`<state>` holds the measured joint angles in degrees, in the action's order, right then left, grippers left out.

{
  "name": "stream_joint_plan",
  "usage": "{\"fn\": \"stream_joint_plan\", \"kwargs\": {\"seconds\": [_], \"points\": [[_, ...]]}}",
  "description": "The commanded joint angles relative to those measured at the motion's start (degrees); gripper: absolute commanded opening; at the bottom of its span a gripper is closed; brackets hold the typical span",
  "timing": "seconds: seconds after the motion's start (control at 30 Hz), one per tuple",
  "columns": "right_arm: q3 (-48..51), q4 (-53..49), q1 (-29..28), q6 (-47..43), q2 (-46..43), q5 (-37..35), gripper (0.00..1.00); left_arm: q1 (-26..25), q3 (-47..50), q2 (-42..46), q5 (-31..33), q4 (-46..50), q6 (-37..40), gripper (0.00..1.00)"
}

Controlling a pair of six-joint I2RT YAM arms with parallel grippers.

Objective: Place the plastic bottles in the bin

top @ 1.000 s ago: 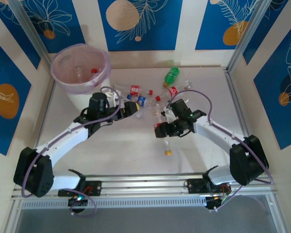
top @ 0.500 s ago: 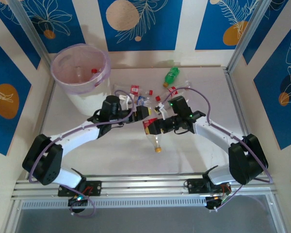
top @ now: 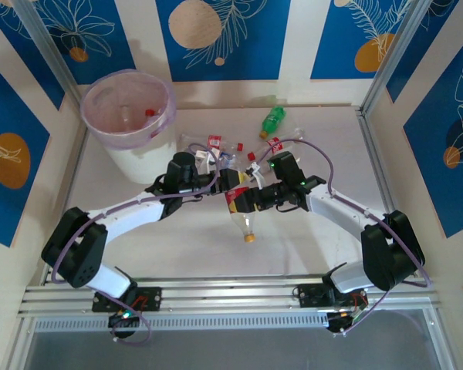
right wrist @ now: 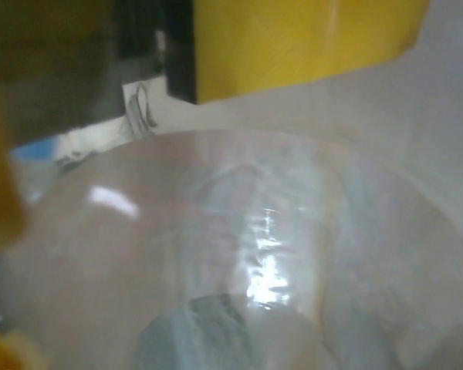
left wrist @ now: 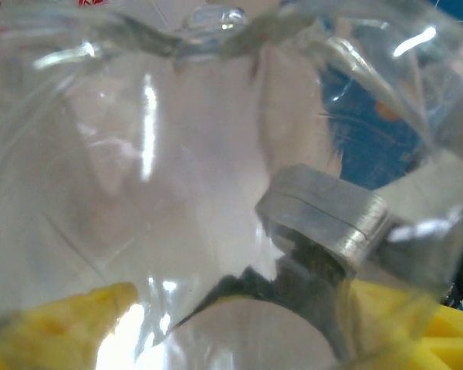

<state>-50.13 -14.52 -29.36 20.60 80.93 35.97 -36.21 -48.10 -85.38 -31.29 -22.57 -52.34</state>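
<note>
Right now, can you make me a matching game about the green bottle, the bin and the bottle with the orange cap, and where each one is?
Things:
1. green bottle
2. bin
3. orange-capped bottle

Places:
A. over the middle of the table, cap pointing to the near edge
B. lying far back, near the back wall
C. back left corner of the table

Pairs: 1-B, 2-C, 3-A.
</note>
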Motion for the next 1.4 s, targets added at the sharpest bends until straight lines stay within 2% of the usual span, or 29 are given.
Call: {"fn": "stream_joint_plan", "kwargs": {"seconds": [0.0,0.17,0.27,0.47,0.63,0.8,1.07,1.27,1.37], "points": [[-1.17,-0.12,0.55,0.17,0.18,2.05,0.67,-0.49,-1.21,-0.84,-0.8,-1.87,0.04,0.59],[-2.2,-3.52,1.39,-0.95,-0.11,0.87,0.83,-0.52,-1.85,-0.84,-0.19,-0.3,0.98,0.56],[-2.65,-6.3,2.53,-2.29,-1.46,-0.45,0.88,-0.46,-2.5,-1.08,0.29,0.85,1.66,0.56],[-3.22,-12.61,4.69,-5.44,-5.14,-2.05,0.93,-0.46,-4.07,-2.37,0.95,3.02,2.92,0.55],[-3.22,-18.91,9.4,-7.6,-9.17,-4.34,0.93,-0.67,-7.88,-1.87,3.87,11.25,8.27,0.52],[-2.55,-19.68,16.0,-1.84,-14.08,-13.66,0.93,-0.66,-13.66,-2.42,5.07,18.5,12.7,0.45],[-1.66,-18.94,17.44,6.39,-17.21,-33.84,0.92,-0.38,-31.58,-4.45,6.55,32.22,22.49,0.31],[0.86,-16.9,18.29,7.27,-18.31,-33.16,0.92,2.49,-50.53,-7.31,8.38,45.77,30.64,0.11],[1.17,-17.38,18.47,6.79,-18.33,-33.41,0.92,6.34,-58.35,-8.06,9.03,49.84,33.06,0.07]]}}
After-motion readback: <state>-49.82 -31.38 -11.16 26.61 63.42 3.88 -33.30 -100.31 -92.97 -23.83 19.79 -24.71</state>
